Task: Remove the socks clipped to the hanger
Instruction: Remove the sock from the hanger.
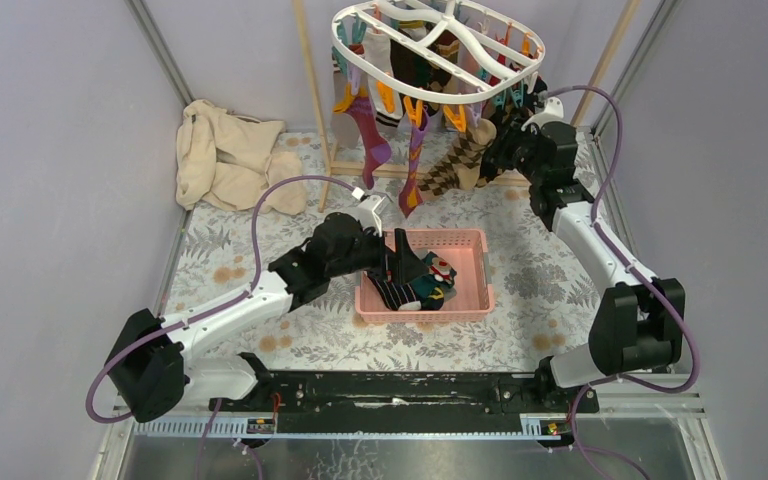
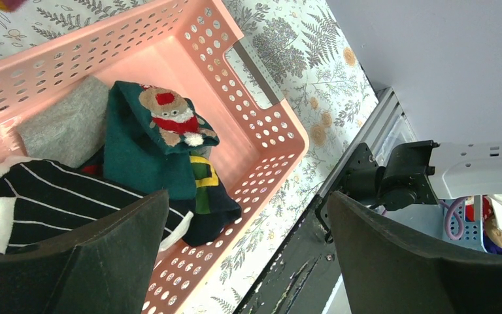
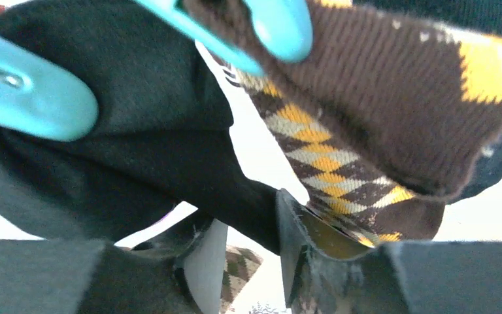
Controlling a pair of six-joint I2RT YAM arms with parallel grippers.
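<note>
The white oval hanger point(image 1: 438, 50) hangs at the back with several socks clipped round its rim, among them a magenta one point(image 1: 372, 135), a purple one point(image 1: 415, 170) and a brown argyle one point(image 1: 455, 160). My right gripper point(image 1: 500, 145) reaches up under its right side. In the right wrist view its fingers point(image 3: 245, 219) press a fold of a black sock point(image 3: 137, 131), which a teal clip point(image 3: 33, 98) still holds; the argyle sock point(image 3: 379, 98) hangs beside it. My left gripper point(image 1: 400, 262) hovers open over the pink basket point(image 1: 470, 270) with nothing in its jaws point(image 2: 248, 248).
The basket point(image 2: 261, 111) holds a green bear-patterned sock point(image 2: 150, 144), a black striped one point(image 2: 59, 196) and a grey one point(image 2: 65, 124). A beige cloth point(image 1: 225, 160) lies at the back left. Wooden poles point(image 1: 310, 100) carry the hanger. A black rail point(image 1: 390, 390) runs along the near edge.
</note>
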